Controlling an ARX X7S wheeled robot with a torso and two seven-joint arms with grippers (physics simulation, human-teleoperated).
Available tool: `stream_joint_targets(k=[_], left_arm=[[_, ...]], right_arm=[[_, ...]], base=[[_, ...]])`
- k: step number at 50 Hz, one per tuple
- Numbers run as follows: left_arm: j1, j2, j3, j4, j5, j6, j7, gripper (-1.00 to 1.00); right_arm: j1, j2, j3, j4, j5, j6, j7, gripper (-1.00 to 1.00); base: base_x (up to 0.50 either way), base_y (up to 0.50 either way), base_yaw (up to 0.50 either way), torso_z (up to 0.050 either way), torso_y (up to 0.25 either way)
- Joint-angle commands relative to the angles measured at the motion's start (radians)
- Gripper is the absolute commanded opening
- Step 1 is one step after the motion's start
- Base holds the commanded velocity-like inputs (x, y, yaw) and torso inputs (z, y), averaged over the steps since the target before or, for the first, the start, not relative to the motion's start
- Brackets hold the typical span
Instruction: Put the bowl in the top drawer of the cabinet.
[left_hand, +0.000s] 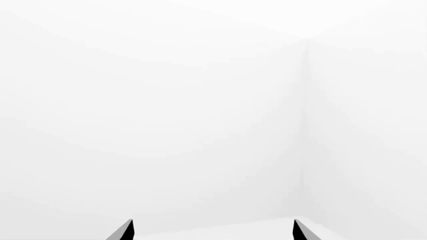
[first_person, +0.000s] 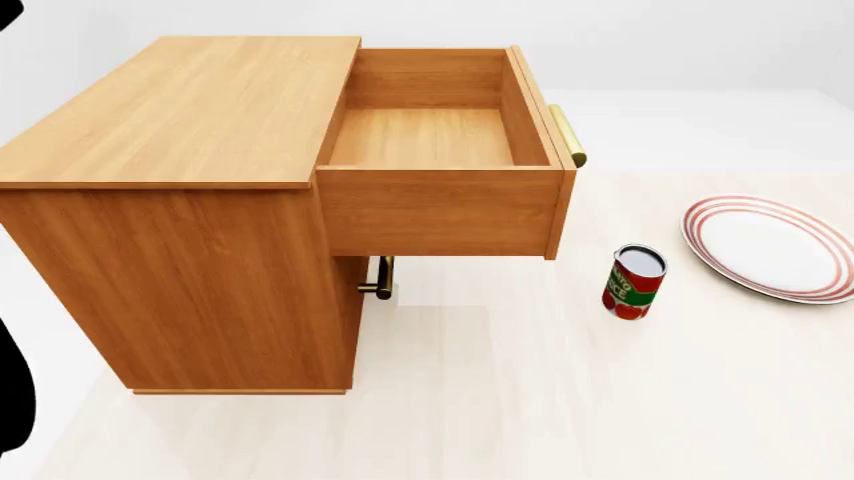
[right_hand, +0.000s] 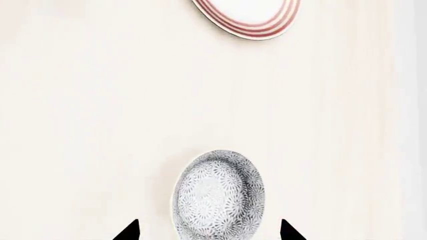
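Looking through the right wrist view: the bowl (right_hand: 219, 195) lies on the pale tabletop (right_hand: 100, 125), speckled inside turned toward the camera, between the two dark fingertips (right_hand: 129, 231) of the right hand (right_hand: 208, 231). Fingers are spread wider than the bowl and no contact with it is visible. Beyond the bowl, well ahead of the hand, the red-ringed rim of the plate (right_hand: 247, 17) cuts into the frame.

Head view does not show the bowl or either hand. It shows what the wrist views lack: the cabinet (first_person: 187, 200) with its top drawer (first_person: 441, 185) pulled fully out, interior bare wood, brass handle (first_person: 567, 135) on the front. A second, darker handle (first_person: 380, 278) sits below, under the open drawer. A red can (first_person: 635, 283) stands upright on the tabletop between the drawer front and the plate (first_person: 774, 245), touching neither.

Left wrist view: only white walls meeting at a corner, and the two fingertips (left_hand: 123, 231) of the left hand (left_hand: 212, 231), set apart with nothing between them. No task object appears in this view.
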Motion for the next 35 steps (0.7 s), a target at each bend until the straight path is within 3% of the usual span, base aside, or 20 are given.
stream_joint_targets(k=[1,35], left_arm=[[0.005,-0.002,0.005,-0.002,0.000,0.008,-0.001,1.00],[0.018,-0.011,0.025,-0.007,-0.003,0.020,-0.001,1.00]], right_arm=[[-0.347,-0.087,0.260,-0.012,-0.204,0.000,-0.021,1.00],[-0.626,-0.370,0.419,0.066,-0.516,-0.003,-0.015,1.00]], base=[[0.00,0.00,0.00,0.000,0.000],[0.00,0.00,0.00,0.000,0.000]])
